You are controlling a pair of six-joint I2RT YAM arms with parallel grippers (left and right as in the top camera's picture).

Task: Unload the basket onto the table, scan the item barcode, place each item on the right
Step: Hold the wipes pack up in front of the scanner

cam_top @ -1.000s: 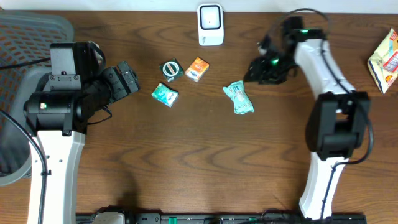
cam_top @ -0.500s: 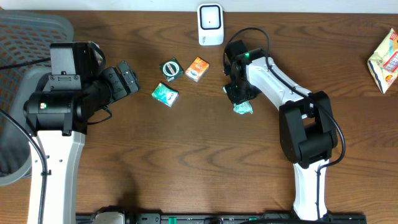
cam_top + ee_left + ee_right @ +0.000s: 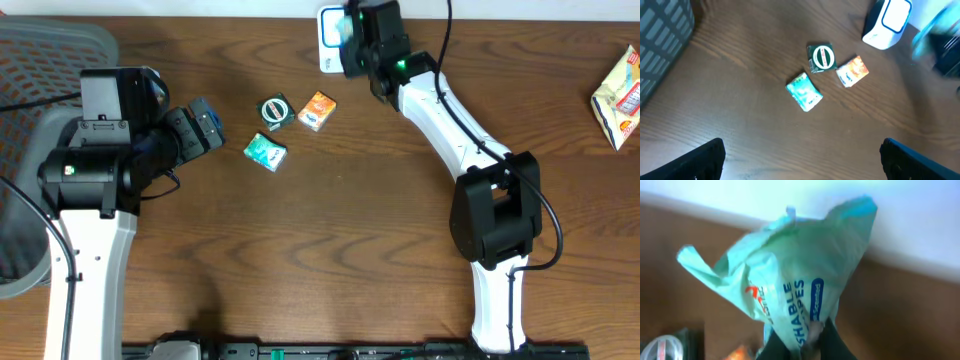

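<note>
The pale green, crinkled soft-plastic wipes packet is off the worktop, pinched at its lower edge by the right gripper, whose jaws are clamped together on the film. From overhead we find that gripper at the far edge of the dark wooden worktop, directly over the white upright barcode scanner. So the wipes packet sits at the reader, well apart from the other goods.

We judge the pick-up and the carry done. What is left is the read itself. The wrist view shows blue lettering on the packet but no barcode, and we cannot tell which face is turned to the scanner window, so some turning may yet be needed.

Near mid-worktop lie a dark green packet with a round label, a small orange packet and a small green packet, none of them touched. The left gripper hangs beside them with its jaws wide apart and nothing between them.
</note>
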